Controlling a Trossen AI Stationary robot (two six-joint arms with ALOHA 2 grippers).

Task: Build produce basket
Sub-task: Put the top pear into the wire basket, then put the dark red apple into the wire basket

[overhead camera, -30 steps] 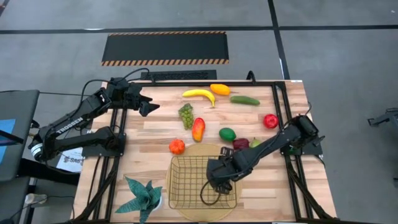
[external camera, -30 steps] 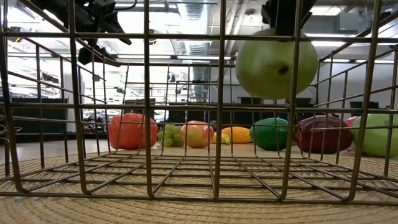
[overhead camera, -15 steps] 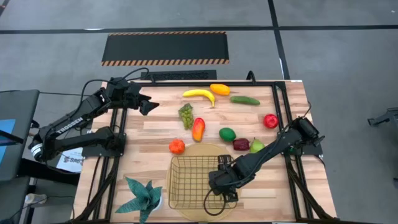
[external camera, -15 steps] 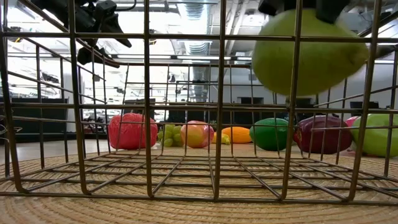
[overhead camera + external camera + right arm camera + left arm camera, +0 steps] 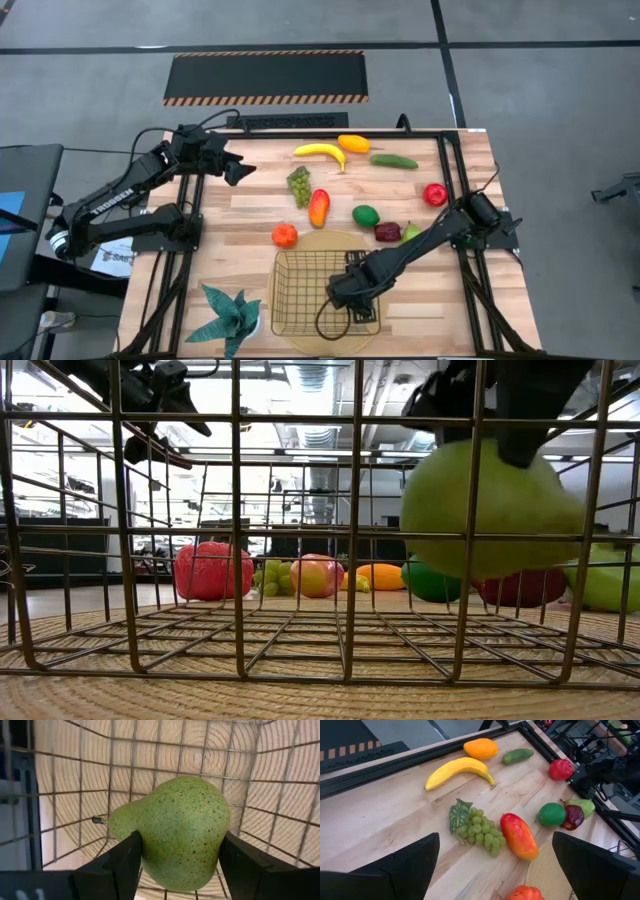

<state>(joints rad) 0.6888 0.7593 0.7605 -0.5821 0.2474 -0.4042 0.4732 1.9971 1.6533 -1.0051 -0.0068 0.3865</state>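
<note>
My right gripper [image 5: 345,292] stands over the dark wire basket [image 5: 285,290], shut on a green pear [image 5: 175,832]. The low view shows the pear [image 5: 490,510] inside the basket walls, above the wire floor. My left gripper [image 5: 240,172] hovers open near the table's far left corner. Banana [image 5: 320,152], cucumber [image 5: 394,161], grapes [image 5: 299,186], mango [image 5: 319,207], tomato [image 5: 285,236], lime [image 5: 366,215] and red apple [image 5: 435,194] lie on the table. The basket sits on a round tan mat [image 5: 330,240]. My right gripper pinches the pear's wide body [image 5: 150,855] between its two fingers [image 5: 120,865], coming from above and pointing down. The pear lies on its side in the hold, stem [image 5: 96,820] pointing sideways. It is lifted clear of the basket floor [image 5: 300,635].
A teal leafy plant [image 5: 230,315] stands at the near edge left of the basket. A dark red fruit [image 5: 387,231] and a green one [image 5: 411,231] lie just beyond the mat. An orange-yellow fruit [image 5: 353,143] sits by the banana. Black rails [image 5: 445,170] frame the table.
My right gripper has carried the pear toward the table's near edge and down, from above the basket's rim to inside its walls; it has stayed shut on the pear. The fruits on the table have not moved.
</note>
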